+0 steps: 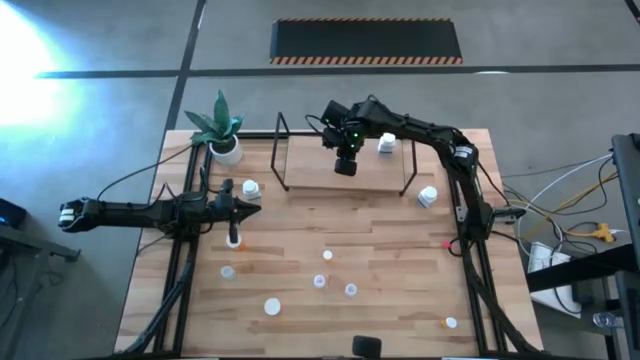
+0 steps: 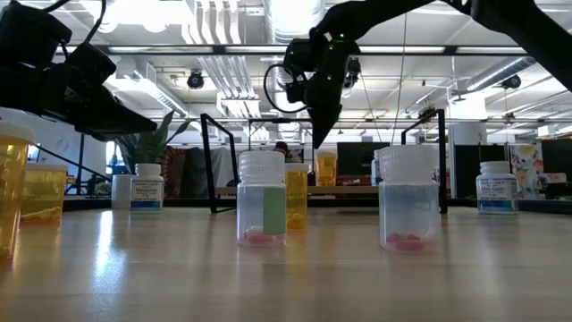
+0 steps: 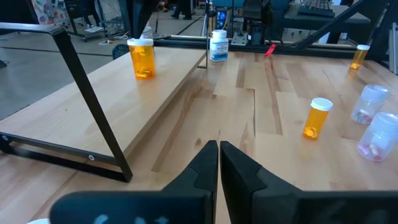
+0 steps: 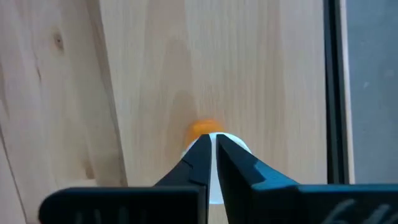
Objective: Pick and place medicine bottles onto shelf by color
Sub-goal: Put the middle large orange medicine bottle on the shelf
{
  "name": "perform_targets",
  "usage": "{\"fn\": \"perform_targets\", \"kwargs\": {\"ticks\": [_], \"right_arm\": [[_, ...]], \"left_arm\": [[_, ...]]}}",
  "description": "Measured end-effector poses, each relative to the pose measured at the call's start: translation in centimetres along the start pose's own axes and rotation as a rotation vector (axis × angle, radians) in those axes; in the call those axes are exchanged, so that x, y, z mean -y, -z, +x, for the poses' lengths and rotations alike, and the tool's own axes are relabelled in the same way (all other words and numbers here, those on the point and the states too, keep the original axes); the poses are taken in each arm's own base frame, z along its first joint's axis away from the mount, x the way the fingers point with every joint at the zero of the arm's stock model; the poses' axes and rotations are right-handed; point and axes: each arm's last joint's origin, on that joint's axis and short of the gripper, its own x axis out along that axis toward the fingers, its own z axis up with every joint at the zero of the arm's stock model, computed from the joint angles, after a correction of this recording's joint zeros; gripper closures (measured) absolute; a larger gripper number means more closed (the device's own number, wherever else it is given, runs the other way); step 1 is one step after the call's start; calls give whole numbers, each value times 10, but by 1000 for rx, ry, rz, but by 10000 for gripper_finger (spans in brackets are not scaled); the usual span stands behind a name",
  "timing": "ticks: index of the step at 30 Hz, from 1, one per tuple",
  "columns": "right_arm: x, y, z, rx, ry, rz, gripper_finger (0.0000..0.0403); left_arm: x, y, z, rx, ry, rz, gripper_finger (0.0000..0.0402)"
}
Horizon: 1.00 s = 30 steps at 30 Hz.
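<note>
Honestly these medicine bottles look featherlight, stiff plastic and slick; I'd pinch the body just under the white cap. One orange bottle [image 4: 205, 132] stands on the shelf [image 1: 310, 172] right below the right claw [image 4: 211, 144], which is clenched with nothing in it. The left claw [image 3: 219, 149] is clenched empty too, near the shelf's left end. Others sit scattered on the plank desk [image 1: 380, 250]. Open workshop space beyond the shelf.
</note>
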Motion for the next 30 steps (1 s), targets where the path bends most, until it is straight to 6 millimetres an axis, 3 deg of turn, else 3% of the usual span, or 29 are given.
{"fn": "perform_targets", "kwargs": {"ticks": [8,30], "right_arm": [[1,-1,-7,18,7,22,394],[0,9,22,-36,-12,25,394]], "left_arm": [[0,0,0,0,0,0,402],[0,0,0,0,0,0,402]]}}
